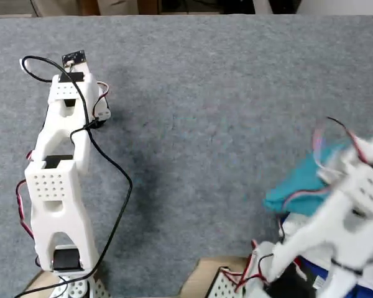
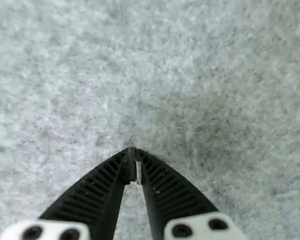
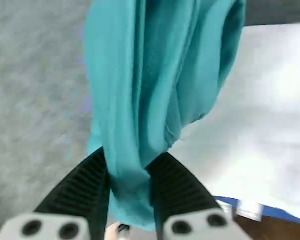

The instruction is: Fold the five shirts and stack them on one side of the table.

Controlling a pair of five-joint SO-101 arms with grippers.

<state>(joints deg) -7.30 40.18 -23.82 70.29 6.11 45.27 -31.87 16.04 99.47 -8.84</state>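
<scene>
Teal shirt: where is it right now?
The teal shirt hangs bunched in the jaws of the right gripper, above a white garment; in the high view it is at the right edge of the table, beside that arm.

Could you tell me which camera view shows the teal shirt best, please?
The right wrist view: the teal shirt hangs clamped between the jaws of the right gripper. The high view catches some of it behind that arm. The left wrist view faces grey table cover.

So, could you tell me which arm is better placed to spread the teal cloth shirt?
Probably right: the right gripper is shut on the teal cloth shirt; the left gripper is shut over the grey felt table, far off.
</scene>
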